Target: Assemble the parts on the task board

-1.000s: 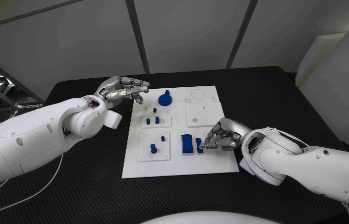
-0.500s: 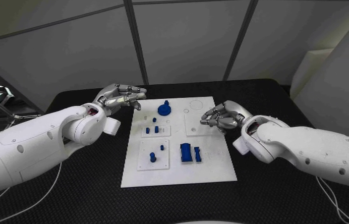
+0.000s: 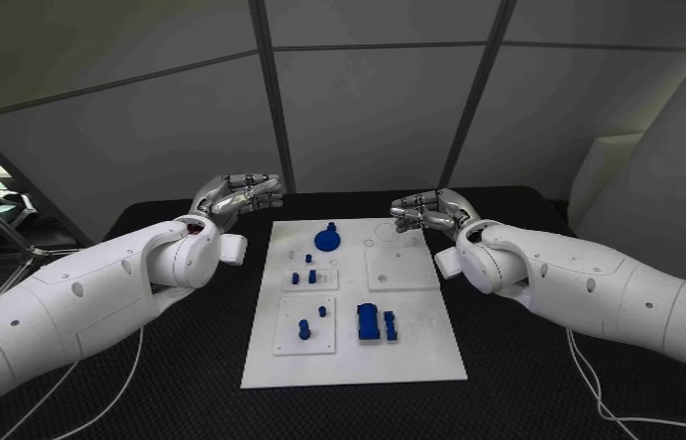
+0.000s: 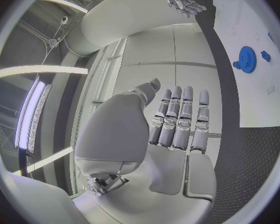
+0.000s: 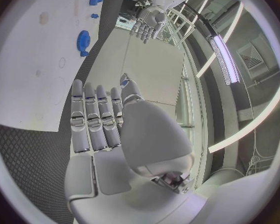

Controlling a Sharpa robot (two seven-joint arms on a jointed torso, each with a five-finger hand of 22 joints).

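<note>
1. Since a second ago the right hand (image 3: 426, 209) has lifted away from the blue block pair (image 3: 376, 322) at the near part of the task board (image 3: 429, 356) and now hangs above the board's far right corner, touching nothing

2. The left hand (image 3: 238, 194) has stayed beside the board's far left corner, off the plate over the black table (image 3: 171, 381); the camera itself has tilted up, so the board's shift in the picture is no move of the board

3. Both hands are released: in the wrist views the left hand's fingers (image 4: 177, 117) and the right hand's fingers (image 5: 93, 122) lie straight and side by side, with nothing between them

4. The parts rest on the board: the blue gear (image 3: 327, 237) at the far end, small pegs (image 3: 303, 275) on the left middle plate, two more pegs (image 3: 312, 325) on the near left plate, and the block pair standing beside them

5. With both hands withdrawn and empty, I judge that no part is being placed now; this looks like a pause between steps or a return to rest, and whether every part is seated I cannot tell

6. The table is a dark, textured mat; behind it stand grey wall panels with dark seams, and a cable (image 3: 86, 385) trails beside the left arm
</note>
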